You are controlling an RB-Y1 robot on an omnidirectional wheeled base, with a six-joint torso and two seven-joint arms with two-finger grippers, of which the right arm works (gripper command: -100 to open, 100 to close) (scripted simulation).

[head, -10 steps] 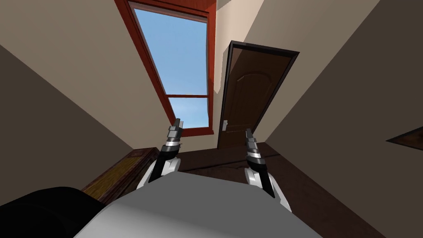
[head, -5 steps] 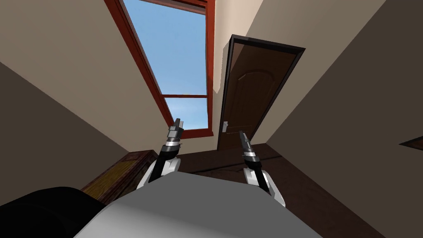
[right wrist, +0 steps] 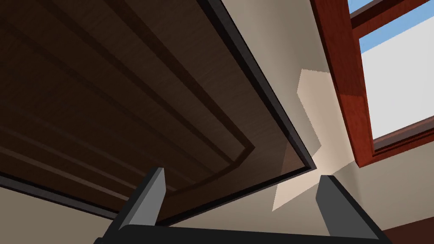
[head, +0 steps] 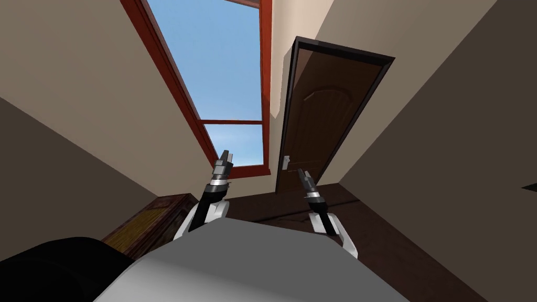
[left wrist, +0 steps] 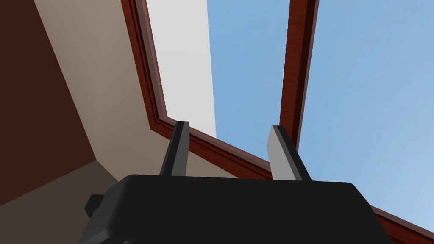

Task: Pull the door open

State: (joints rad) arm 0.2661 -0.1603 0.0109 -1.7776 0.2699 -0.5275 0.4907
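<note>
The dark brown panelled door [head: 320,120], right of centre, looks shut. The right gripper [head: 302,173], fingers spread, hangs near its pale handle [head: 285,161], which is not yet grasped. The left gripper [head: 225,154] is spread too.

1. A home interior is indicated, most likely a hallway or a room corner: plain beige walls [head: 78,78] are seen meeting at an angle.
2. A dark brown door [head: 320,120] with an arched panel is set in a dark frame, and a small light handle plate [head: 286,161] is fitted at its edge.
3. A tall window [head: 231,78] framed in red-brown wood is set just beside the door, and blue sky is seen through it.
4. A dark wooden floor [head: 377,230] is laid throughout.
5. A piece of brown wooden furniture [head: 152,220] is placed against the left wall.
</note>
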